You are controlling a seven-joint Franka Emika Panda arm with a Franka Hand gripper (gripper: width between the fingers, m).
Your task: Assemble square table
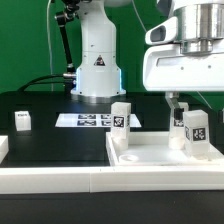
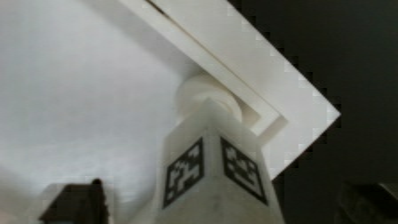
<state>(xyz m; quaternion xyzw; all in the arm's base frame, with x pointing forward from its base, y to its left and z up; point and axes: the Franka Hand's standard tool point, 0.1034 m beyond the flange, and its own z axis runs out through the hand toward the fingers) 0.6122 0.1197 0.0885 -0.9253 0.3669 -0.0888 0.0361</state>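
Already done: two small white tagged leg blocks stand upright in the far corners of the large white rimmed square plastic top point(image 1: 150, 158), left leg point(image 1: 120, 116) and right leg point(image 1: 195, 127), and a third at the near right.
Remaining: fourth leg block point(image 1: 22, 121) loose, far left.
My jaws: spread, my gripper point(image 2: 217, 205) flanking the right leg, clear of it.
Top location: near right, on the black table point(image 1: 50, 150).

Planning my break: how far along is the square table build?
Looks done: a first leg stands upright at the corner of the table top on the exterior view's left. In hand: a second leg stands at another corner between the open fingers, which seem clear of it; how firmly it sits I cannot tell. Left: a leg block lies loose on the black work surface; a fourth leg stands on the top at the near right.
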